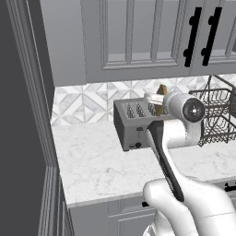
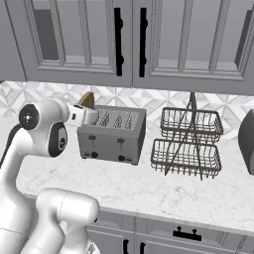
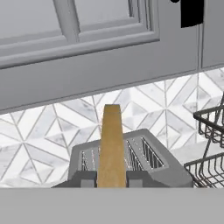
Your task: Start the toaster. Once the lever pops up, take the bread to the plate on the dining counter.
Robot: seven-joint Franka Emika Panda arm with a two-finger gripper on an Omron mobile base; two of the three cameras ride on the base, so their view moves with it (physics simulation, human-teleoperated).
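Matt grey metal toaster (image 2: 113, 135)

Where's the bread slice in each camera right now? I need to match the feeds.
Left base view: bread upper right of centre, above the toaster, behind the arm.
Right base view: bread left of centre, above the toaster's left end.
Hand view: bread centre, edge-on between the fingertips.
Shared landmark: the toaster.
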